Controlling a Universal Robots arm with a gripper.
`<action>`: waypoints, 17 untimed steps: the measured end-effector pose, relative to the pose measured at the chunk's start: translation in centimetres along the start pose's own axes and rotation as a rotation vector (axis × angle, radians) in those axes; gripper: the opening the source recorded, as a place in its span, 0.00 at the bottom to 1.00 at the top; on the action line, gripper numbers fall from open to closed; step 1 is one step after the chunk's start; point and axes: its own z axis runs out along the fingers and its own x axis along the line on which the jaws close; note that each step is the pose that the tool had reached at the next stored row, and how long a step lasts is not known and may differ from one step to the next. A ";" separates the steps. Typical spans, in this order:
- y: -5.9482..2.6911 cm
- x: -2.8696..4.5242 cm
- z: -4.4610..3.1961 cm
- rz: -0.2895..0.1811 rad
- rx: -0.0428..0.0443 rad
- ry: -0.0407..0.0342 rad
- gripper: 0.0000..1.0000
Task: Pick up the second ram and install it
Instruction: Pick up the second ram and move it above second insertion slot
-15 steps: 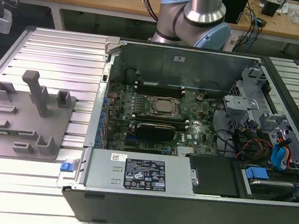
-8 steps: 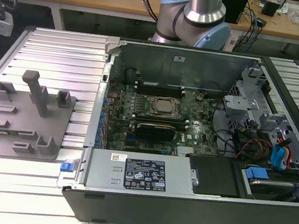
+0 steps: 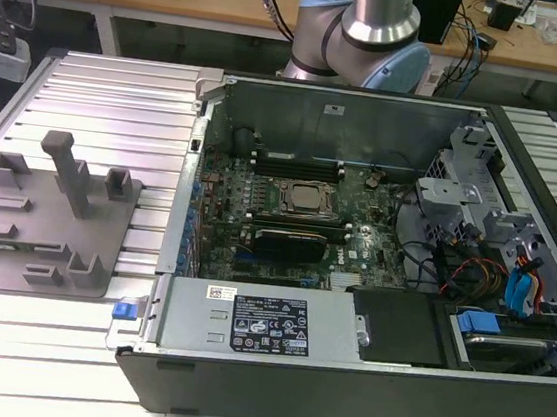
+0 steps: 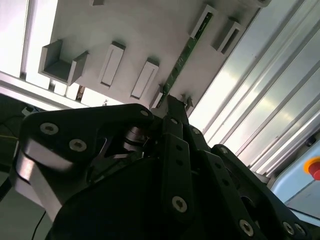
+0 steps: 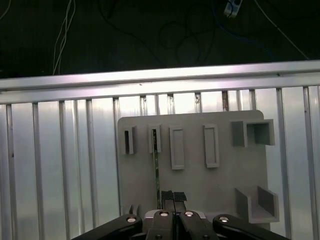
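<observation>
Second ram [image 5: 156, 165] is the thin green stick seen edge-on in both wrist views. It stands on its long edge in the gray holder [image 5: 200, 185], with its far end tucked into one of the small upright slots and its near end running up toward the fingertips. It has not been lifted out, and the holder lies flat on the ribbed metal table [image 5: 60, 165]. The gripper [image 5: 173, 196] hangs over the stick's near end. In the first wrist view its two fingers look pressed together with nothing between them, and the stick passes just beside them rather than through the seam. As far as one can judge, that puts you at the approach of the pick, not at the grasp. To do it well, spread the fingers before you go lower and shift sideways until the stick lies in the middle of the gap. Keep the pads parallel to its flat faces so they close on the board and not on its edge. Take it near the middle of its length if you can, since a grip at one end would likely let it tip. Lift straight up out of the slots without twisting. In the exterior view the holder [image 3: 105, 229] lies toward the exterior view's left, beside the open computer case [image 3: 338, 396].
</observation>
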 end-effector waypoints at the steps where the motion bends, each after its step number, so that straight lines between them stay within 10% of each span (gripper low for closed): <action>1: 0.00 0.00 0.08 0.000 0.0001 -0.0001 0.08; 17: -0.06 -0.03 2.07 0.000 0.0001 0.0001 0.08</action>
